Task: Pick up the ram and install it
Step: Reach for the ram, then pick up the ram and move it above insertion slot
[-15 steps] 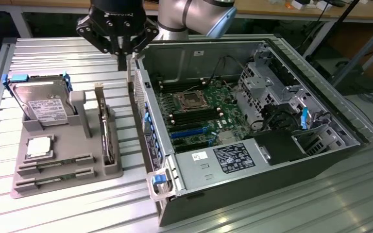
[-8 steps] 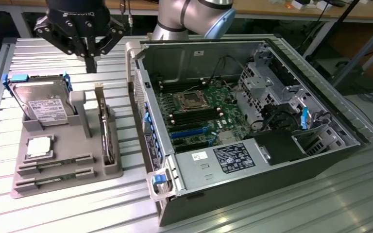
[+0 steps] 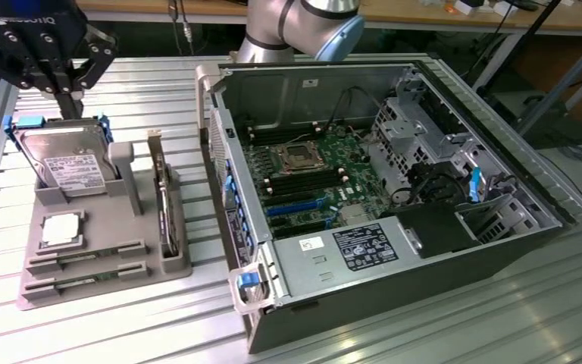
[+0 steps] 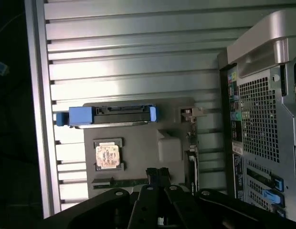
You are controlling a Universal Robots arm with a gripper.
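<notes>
Two ram sticks (image 3: 73, 262) lie in the front slots of a grey holder (image 3: 119, 227) at the exterior view's left, the second ram stick (image 3: 81, 283) nearest the front. My gripper (image 3: 70, 103) hangs above the holder's far end, behind the hard drive (image 3: 69, 165), with its fingers together and nothing between them. In the wrist view the gripper (image 4: 157, 174) looks down on the holder (image 4: 138, 143), and its tips overlap one end of a thin dark green ram stick (image 4: 117, 182). The open computer case (image 3: 392, 189) shows the motherboard's dark memory slots (image 3: 296, 182).
On the holder there is also a silver processor chip (image 3: 61, 229) and an expansion card (image 3: 160, 199) standing on edge. The case's tall rear wall (image 3: 215, 152) rises right next to the holder. The slatted metal table (image 3: 473, 318) extends in front. The robot arm's base (image 3: 291, 26) stands behind the case.
</notes>
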